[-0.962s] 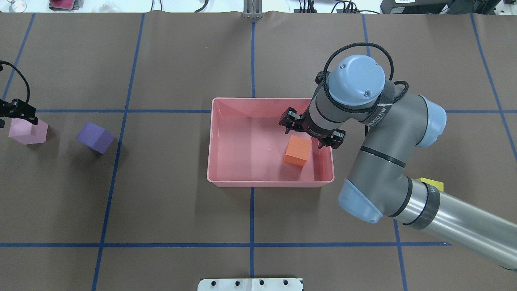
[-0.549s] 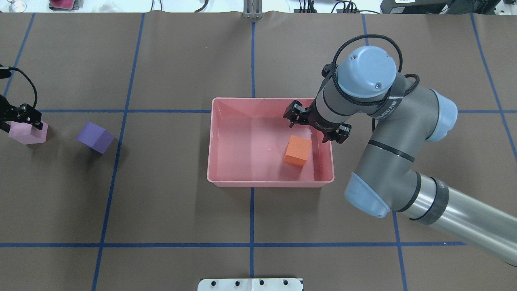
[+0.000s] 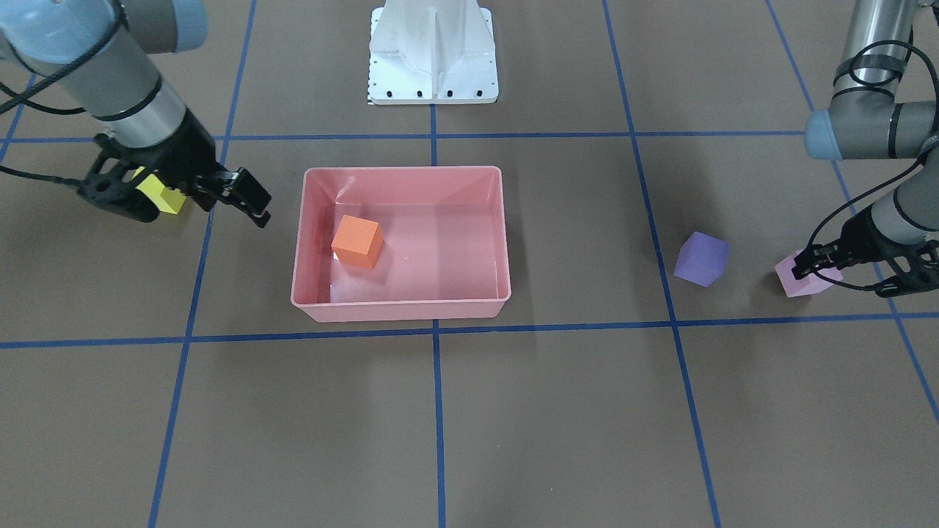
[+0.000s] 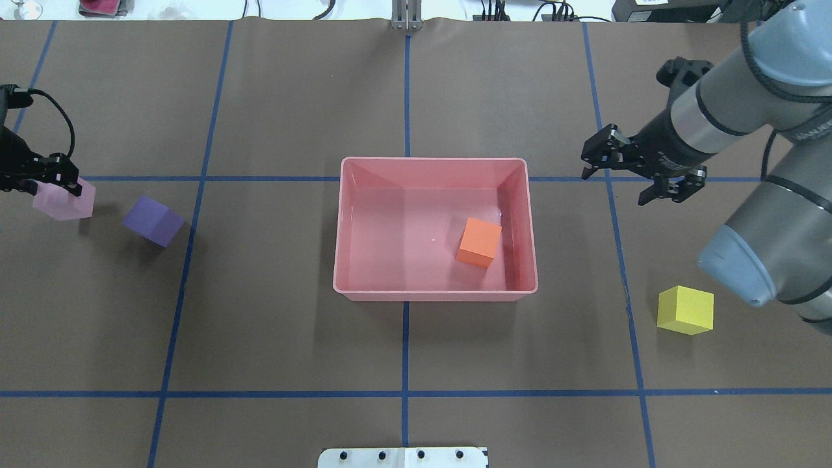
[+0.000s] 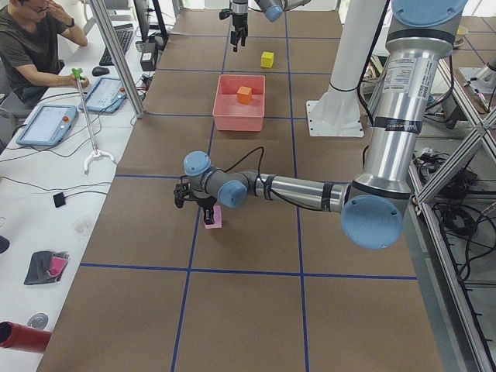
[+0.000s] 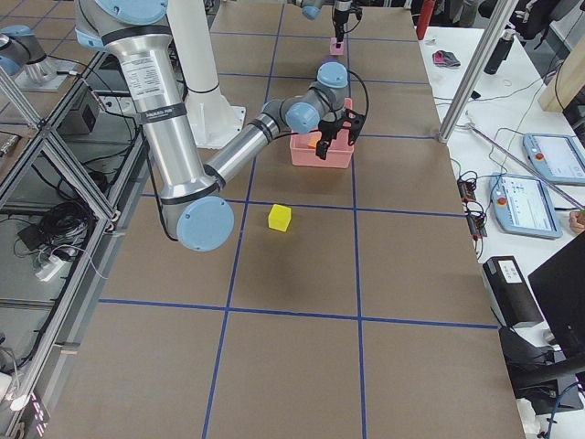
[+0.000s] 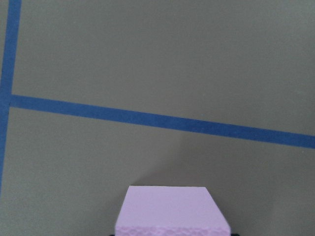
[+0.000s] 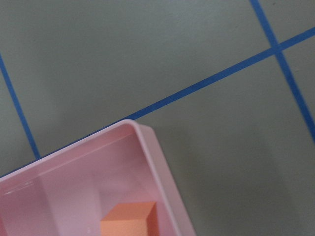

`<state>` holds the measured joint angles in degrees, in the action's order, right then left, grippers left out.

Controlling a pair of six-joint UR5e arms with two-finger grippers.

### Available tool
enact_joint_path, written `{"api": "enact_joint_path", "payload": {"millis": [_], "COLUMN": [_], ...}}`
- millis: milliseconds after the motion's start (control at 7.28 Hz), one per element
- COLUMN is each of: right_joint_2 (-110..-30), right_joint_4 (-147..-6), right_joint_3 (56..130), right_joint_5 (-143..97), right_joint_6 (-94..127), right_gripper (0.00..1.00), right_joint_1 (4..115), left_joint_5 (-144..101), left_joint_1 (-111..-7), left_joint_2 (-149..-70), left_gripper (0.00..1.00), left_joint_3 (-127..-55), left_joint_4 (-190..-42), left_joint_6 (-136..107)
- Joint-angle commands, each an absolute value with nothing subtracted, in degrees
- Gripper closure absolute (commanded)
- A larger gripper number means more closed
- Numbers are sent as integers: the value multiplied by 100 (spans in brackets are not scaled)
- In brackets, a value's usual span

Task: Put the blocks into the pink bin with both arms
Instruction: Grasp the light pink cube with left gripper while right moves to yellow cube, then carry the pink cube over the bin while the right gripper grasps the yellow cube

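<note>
Your left gripper [image 4: 52, 187] seems clamped on the light pink block [image 4: 68, 203] near the counter's left edge. A shallow pinch could drop it short of the pink bin [image 4: 338, 227] at centre. Your right gripper [image 4: 614, 188] hangs wide and empty beside the bin.

The worktop [image 4: 260, 325] is wearing a matt brown, paper-like sheet crossed by smooth blue tape [image 4: 404, 351]. The bin [image 4: 422, 172] is gleaming as glossy, smooth pink plastic and catching pale reflections on its floor. The orange block [image 4: 480, 242], purple block [image 4: 153, 221] and yellow block [image 4: 685, 309] are looking matt and foam-like. The pink block [image 7: 172, 209] is showing a fine, pitted, spongy grain along its near edge. The right arm [image 4: 715, 123] is shining as satin grey and silver metal tubing, and its joint cap [image 4: 738, 266] is looking like smooth light-blue plastic. The right hand [image 4: 614, 188] is looking dull black. The base [image 3: 433, 59] is gleaming in white paint.
</note>
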<state>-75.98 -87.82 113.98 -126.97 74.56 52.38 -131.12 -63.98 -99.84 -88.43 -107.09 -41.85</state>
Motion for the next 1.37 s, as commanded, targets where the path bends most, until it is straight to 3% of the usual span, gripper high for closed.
{"api": "enact_joint_path", "payload": {"millis": [0, 275, 549, 962, 1236], "right_joint_2": [-8671, -9209, -9228, -9343, -9903], "right_joint_4": [-8745, -8116, -7744, -7569, -7245], "right_joint_3": [11566, 11349, 10882, 11064, 11372], "right_joint_5": [-12623, -12507, -12577, -12455, -12314], "right_joint_6": [6944, 6838, 6943, 7660, 7612], "right_gripper": [0, 0, 0, 0, 0], "right_joint_1": [5353, 5344, 5317, 4539, 4211], "left_joint_5": [-13184, -13149, -12983, -12174, -12016], "left_joint_1": [-6390, -5813, -5101, -4273, -4158], "left_joint_2": [-10753, -11956, -12671, -13147, -13175], "left_gripper": [100, 100, 100, 100, 100], "left_joint_3": [-9936, -10239, -10239, -10169, -10160], "left_joint_4": [-9140, -8291, -8262, -8253, -8262], "left_joint_6": [-4524, -5583, -6771, -7486, -7532]}}
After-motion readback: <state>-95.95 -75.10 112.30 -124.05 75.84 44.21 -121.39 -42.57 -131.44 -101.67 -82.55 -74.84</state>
